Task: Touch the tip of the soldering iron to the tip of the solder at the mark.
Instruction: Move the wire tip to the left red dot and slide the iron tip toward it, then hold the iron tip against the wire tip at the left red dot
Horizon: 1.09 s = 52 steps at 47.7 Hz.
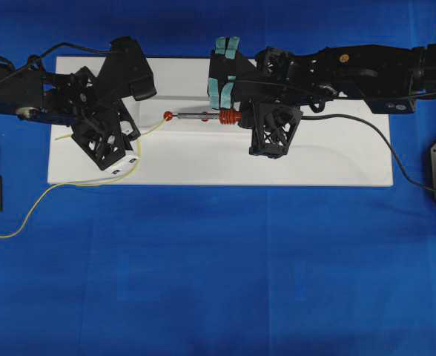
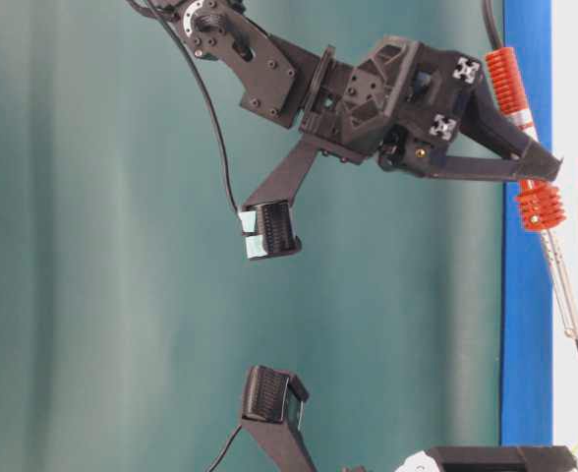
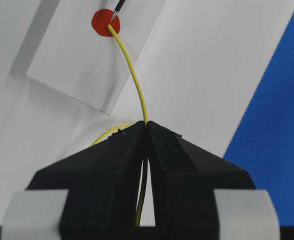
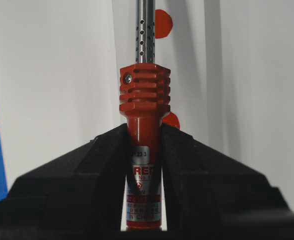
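Reaching out from between the closed fingers of the left gripper (image 3: 146, 131), the solder (image 3: 132, 75) is seen arching up to a red mark (image 3: 103, 23) on the white board (image 1: 337, 159), where its tip is almost met by the dark point of the soldering iron (image 4: 143, 100). The iron is clamped at its red-orange handle by the right gripper (image 4: 143, 137), the ribbed collar just beyond the fingertips and the silver shaft pointing away toward the mark. In the overhead view, the iron (image 1: 203, 116) is laid level across the board, its tip at the mark (image 1: 167, 116), with the right gripper (image 1: 233, 116) at the handle end and the left gripper (image 1: 133, 148) lower left of the mark. 1 iron, 1 yellow solder wire and 2 arms are counted; 3 red dots are visible in the table-level view. The right arm is stretched in from the right, the left arm angled in from the left. The wire's loose end (image 1: 25, 215) is trailed onto the blue cloth (image 1: 218, 282).
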Available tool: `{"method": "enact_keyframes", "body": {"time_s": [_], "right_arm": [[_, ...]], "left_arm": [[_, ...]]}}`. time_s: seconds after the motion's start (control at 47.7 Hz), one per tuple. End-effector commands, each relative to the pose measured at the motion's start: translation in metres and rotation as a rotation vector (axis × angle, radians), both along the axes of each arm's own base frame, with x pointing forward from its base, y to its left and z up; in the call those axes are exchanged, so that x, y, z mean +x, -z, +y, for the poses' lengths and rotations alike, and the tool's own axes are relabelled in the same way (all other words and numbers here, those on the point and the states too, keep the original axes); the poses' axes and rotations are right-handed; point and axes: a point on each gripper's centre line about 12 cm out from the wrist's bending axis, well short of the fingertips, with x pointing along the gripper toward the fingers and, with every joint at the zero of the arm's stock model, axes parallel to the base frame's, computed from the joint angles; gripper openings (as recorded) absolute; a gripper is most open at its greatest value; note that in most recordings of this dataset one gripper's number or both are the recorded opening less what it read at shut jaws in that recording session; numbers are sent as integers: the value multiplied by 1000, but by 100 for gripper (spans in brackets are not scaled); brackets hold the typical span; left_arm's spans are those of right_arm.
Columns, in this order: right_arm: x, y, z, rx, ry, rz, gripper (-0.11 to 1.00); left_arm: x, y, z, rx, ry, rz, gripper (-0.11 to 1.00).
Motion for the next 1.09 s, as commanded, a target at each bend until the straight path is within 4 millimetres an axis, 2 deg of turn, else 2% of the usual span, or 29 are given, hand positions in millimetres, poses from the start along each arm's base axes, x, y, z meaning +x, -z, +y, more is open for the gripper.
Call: {"method": "enact_keyframes", "body": {"time_s": [0.0,1.069], "right_arm": [[7,-11,-2,-16,-4,-36,8],[12,-9,-3,-9,-7,-9,8]], "left_arm": [[6,-9,0,6,4,-30,2],[5,-9,-2,6,8,-30,2]]}}
